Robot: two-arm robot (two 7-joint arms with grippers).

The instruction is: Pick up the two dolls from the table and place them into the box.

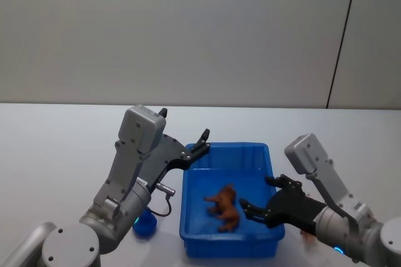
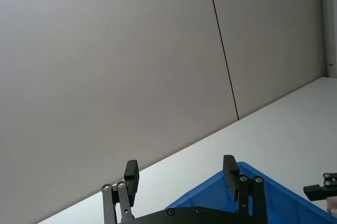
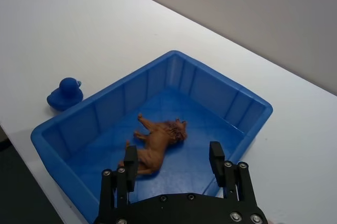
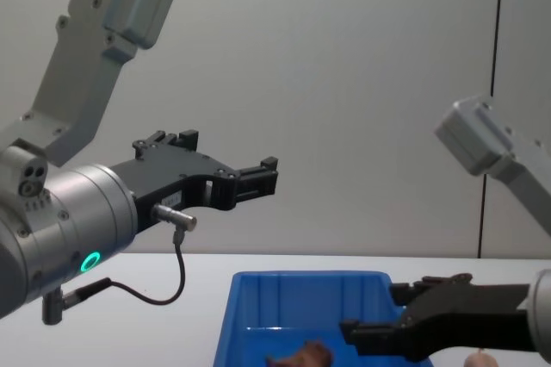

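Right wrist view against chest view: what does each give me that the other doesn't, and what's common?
Right wrist view: inside the box, the whole reddish-brown doll lying on its floor, and a small blue duck on the table outside the box. Chest view: the left gripper from the side, held well above the box rim, plus its cable. Both: the box, the doll, and the right gripper, jaws open, over the box's edge.

This looks like a robotics lab or test room. A bare white tabletop [image 1: 62,135] runs to a plain grey panelled wall [image 1: 188,29] on the far side, with one dark seam [image 1: 341,35] at the right. Two grey robot arms [image 1: 135,154] reach in from the near edge.
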